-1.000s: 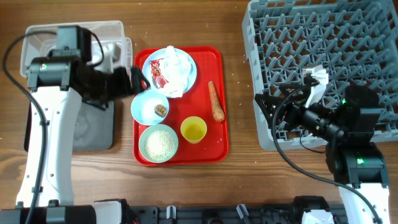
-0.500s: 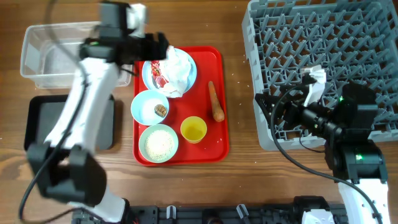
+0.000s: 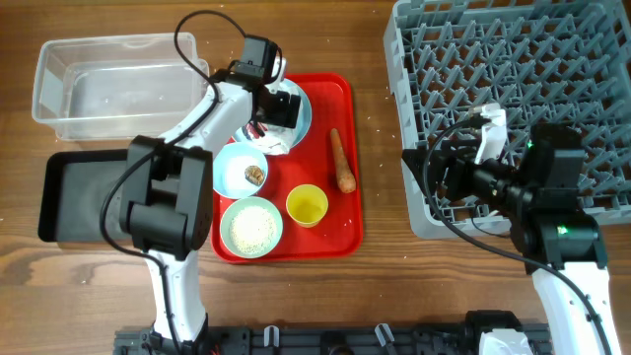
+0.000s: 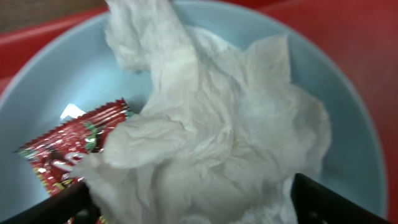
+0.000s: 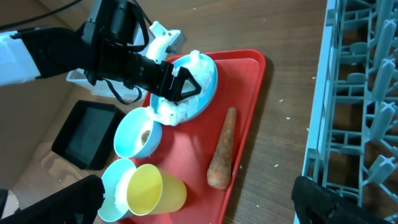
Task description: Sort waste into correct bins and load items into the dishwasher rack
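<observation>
Left gripper (image 3: 283, 105) jaws spread wide, straddling crumpled white tissue (image 4: 205, 137), tissue between both fingertips, contact unclear, tissue on pale blue plate (image 4: 348, 124), red wrapper (image 4: 68, 146) just beside it, plate on red tray (image 3: 335, 232), right gripper (image 5: 196, 199) jaws wide apart, empty, by dishwasher rack (image 3: 552, 59) edge.

crumpled tissue (image 4: 211, 137), red wrapper (image 4: 59, 152), on plate (image 4: 56, 81)

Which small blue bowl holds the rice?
The bowl beside the yellow cup; the other bowl, by the plate, holds a brown lump.
</observation>
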Robot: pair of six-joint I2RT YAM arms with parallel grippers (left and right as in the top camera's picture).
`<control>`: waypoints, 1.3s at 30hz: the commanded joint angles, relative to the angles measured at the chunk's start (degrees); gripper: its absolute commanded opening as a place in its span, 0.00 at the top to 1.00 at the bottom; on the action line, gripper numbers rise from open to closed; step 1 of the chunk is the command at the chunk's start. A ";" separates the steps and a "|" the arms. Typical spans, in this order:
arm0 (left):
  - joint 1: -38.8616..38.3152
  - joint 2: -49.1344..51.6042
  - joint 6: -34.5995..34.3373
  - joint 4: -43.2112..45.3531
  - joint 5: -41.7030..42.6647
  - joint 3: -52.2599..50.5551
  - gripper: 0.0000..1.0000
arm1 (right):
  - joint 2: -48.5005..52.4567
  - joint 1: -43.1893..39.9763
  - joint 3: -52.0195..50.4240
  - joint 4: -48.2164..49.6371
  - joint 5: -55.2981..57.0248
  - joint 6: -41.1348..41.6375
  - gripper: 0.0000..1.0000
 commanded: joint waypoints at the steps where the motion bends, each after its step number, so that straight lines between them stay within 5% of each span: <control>1: -0.44 2.69 1.42 -0.24 -2.80 0.48 0.16 | 1.40 -0.02 1.07 0.09 0.81 -1.31 0.00; 2: -0.44 3.17 1.42 -0.17 -2.93 0.42 0.24 | 1.64 -0.02 1.07 0.09 0.81 -1.29 0.00; 5: -0.44 3.32 1.40 0.13 -2.84 0.37 0.80 | 2.40 -0.02 1.07 0.15 0.81 -1.33 0.00; 7: -0.44 3.32 1.40 0.72 -2.71 0.37 0.96 | 2.82 -0.02 1.07 0.26 0.85 -1.31 0.00; 18: 1.68 -5.33 -10.80 -1.46 -2.25 4.68 0.96 | 3.04 -0.04 1.07 0.42 1.01 -1.22 0.09; 29: 13.88 -24.02 -13.66 -8.20 -0.98 11.15 0.96 | 3.04 -0.02 1.07 0.81 0.98 -1.22 0.11; 39: 30.58 -15.37 -13.60 -6.54 -0.96 11.10 0.96 | 3.04 -0.02 1.07 1.53 0.98 -1.18 0.11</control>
